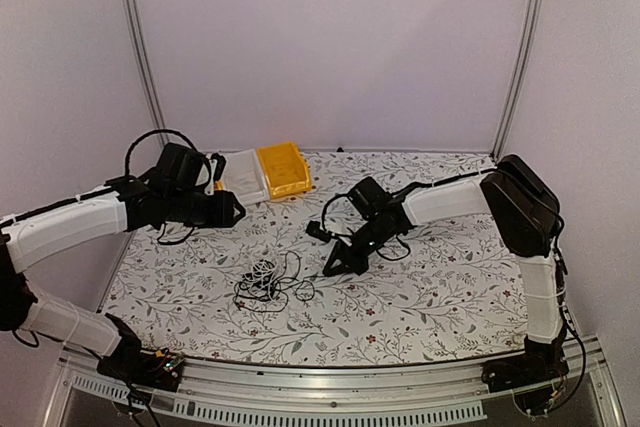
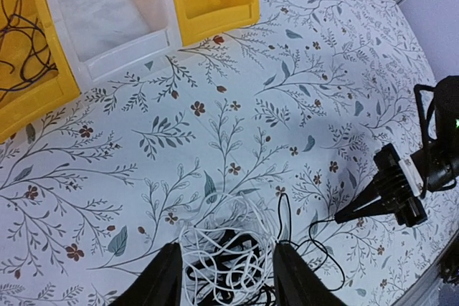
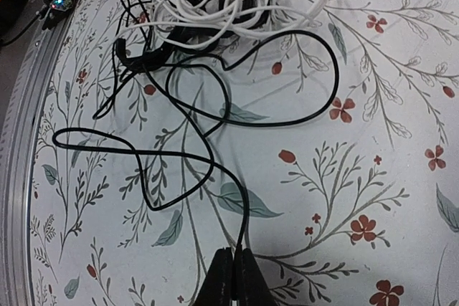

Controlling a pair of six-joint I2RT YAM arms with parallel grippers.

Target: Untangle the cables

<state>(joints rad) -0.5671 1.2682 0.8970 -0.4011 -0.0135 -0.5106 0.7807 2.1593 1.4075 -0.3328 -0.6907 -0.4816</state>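
Got the cables (image 1: 265,280) heaped in one tangle on the floral cloth (image 1: 430,292), toward the arm bases from the white bin (image 1: 240,179) and well apart from it. Mostly white cable (image 2: 215,245) looped over black in the heap, with a few black strands trailing out on the side away from the bin. Seeing right gripper (image 1: 332,269) low over the cloth, right of the bin and nearer the bases, just beside the tangle; jaws pinched closed on one black cord (image 3: 247,220) running back in wide loops into the heap. Seeing left gripper (image 1: 236,210) just off the bin's near edge, between bin and tangle, jaws apart, nothing held; from its wrist cam, looking past both fingers (image 2: 163,277) onto the heap. It's well above the cloth. Also spotted right yellow bin (image 1: 283,169) touching the white bin's right side, and left yellow bin (image 2: 29,69) on its left side, holding a loose black cable (image 2: 21,34).
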